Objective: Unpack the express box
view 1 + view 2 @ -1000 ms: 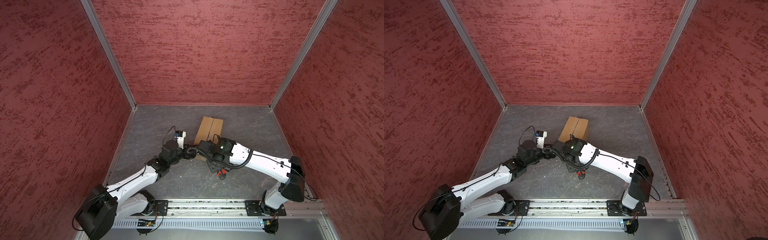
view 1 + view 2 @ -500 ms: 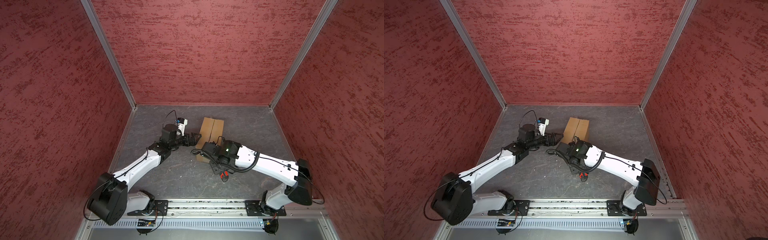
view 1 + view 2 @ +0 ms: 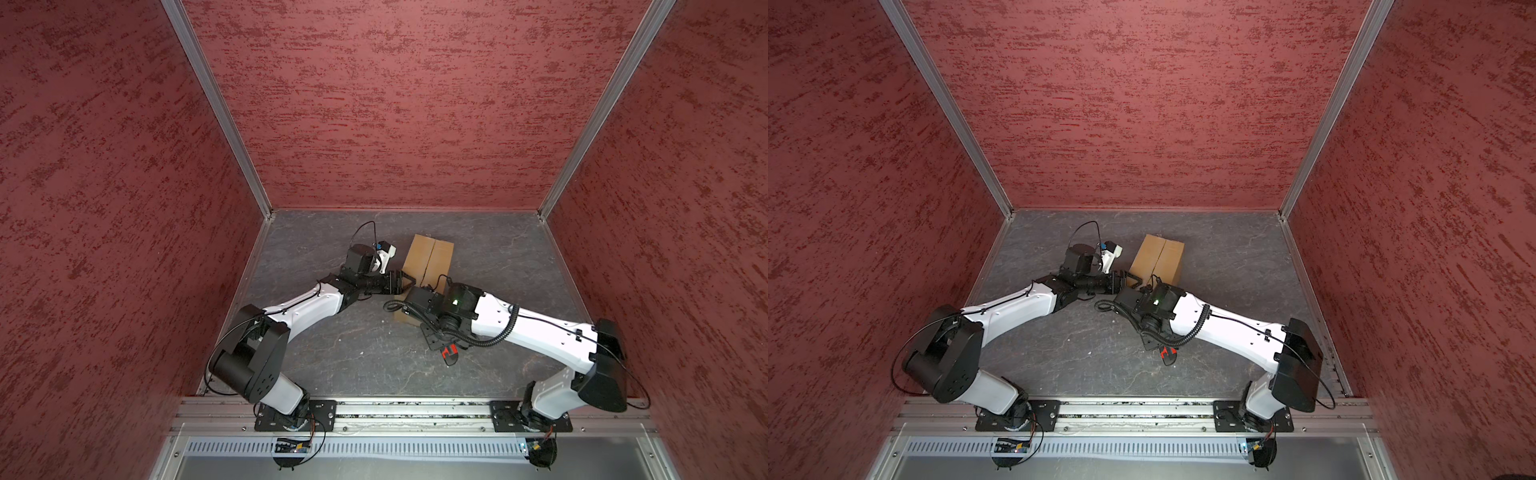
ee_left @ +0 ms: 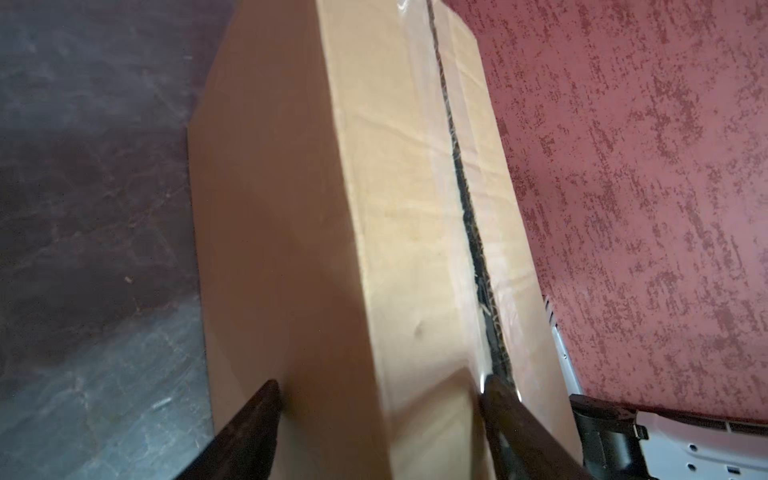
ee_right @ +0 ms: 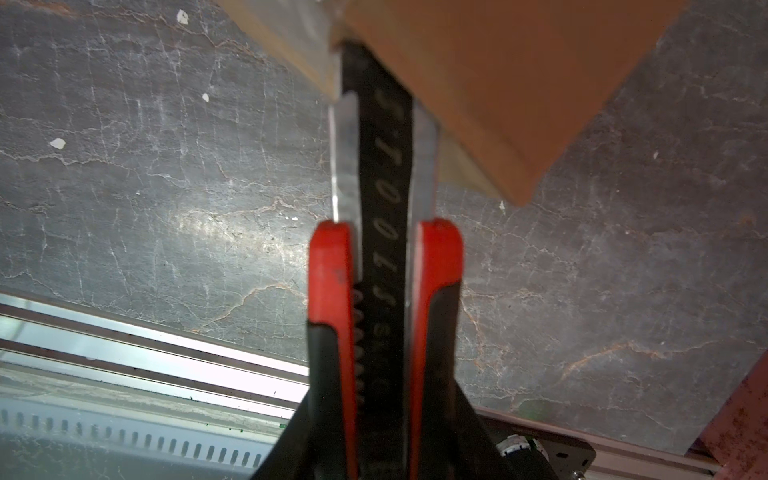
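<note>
Two end effectors are at work. The left end effector [image 4: 378,384], fingers apart, straddles a long top edge of the express box [image 4: 291,208], one finger at the gaping centre seam. The right end effector [image 5: 384,395] is clamped on the one red-and-black utility knife [image 5: 384,174], its blade end at the box's near corner. The one box lies mid-surface [image 3: 519,266], with open room to its right and behind it.

Red-and-black utility knife [image 5: 384,257] clamped between dark right fingers [image 5: 286,457]. Metal front with black slider runs up to brown express box [image 5: 478,83], meeting it where two cardboard faces join; tip hidden. Grey veined counter [image 5: 145,187] beneath, white specks. Aluminium rail [image 5: 124,353] along counter edge.
</note>
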`<state>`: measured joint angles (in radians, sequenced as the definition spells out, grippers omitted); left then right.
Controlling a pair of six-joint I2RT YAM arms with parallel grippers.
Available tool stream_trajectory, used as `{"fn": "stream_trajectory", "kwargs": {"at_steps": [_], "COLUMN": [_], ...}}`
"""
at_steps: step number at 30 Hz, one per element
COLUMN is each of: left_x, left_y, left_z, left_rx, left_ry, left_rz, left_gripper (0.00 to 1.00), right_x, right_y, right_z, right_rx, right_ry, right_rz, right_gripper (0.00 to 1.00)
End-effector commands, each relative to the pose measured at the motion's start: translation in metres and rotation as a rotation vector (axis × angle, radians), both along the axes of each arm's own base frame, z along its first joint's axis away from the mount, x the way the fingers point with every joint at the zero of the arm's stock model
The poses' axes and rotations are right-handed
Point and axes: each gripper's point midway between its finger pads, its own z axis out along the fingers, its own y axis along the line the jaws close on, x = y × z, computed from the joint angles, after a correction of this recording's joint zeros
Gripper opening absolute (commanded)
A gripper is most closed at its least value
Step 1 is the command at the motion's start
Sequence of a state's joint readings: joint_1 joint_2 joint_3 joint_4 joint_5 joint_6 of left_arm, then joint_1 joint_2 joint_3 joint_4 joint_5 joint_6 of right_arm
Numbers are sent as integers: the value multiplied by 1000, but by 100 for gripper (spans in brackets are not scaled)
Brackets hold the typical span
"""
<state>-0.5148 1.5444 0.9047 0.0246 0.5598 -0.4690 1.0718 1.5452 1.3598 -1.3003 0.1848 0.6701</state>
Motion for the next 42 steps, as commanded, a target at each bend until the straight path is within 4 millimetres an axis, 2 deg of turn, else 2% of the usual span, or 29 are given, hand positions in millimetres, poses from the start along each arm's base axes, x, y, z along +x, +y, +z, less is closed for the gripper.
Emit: {"fn": "stream_trajectory", "kwargs": {"at_steps": [1,6,14,22,29,34,42], "left_x": [-1,-1,-4,-2,1,3,7], "left_y": [-4,-5,3,32,47,54,53], "left_z": [-9,-16,-24,-18,-22,-22,-23], "left_rx": [17,44,139,209,233,245,248], "left_ry": [29,35,15,-43,-47,-52,-50], "left_rz": [2,36,164,326,408,448,455], "left_gripper": [64,56,52,52,52,52,51], "right_x": [1,1,3,2,-2,-8,-23], "right_y": [-2,-5,-4,0,2,0,-4], "right_z": [5,6,8,10,10,11,8], "right_rx": [31,24,18,30,34,44,47], "right_ry": [-12,-14,-18,-9,14,25,62], "right_rz": [-32,-40,-41,-34,-30,-35,-30], "right_gripper": [0,0,0,0,0,0,0]}}
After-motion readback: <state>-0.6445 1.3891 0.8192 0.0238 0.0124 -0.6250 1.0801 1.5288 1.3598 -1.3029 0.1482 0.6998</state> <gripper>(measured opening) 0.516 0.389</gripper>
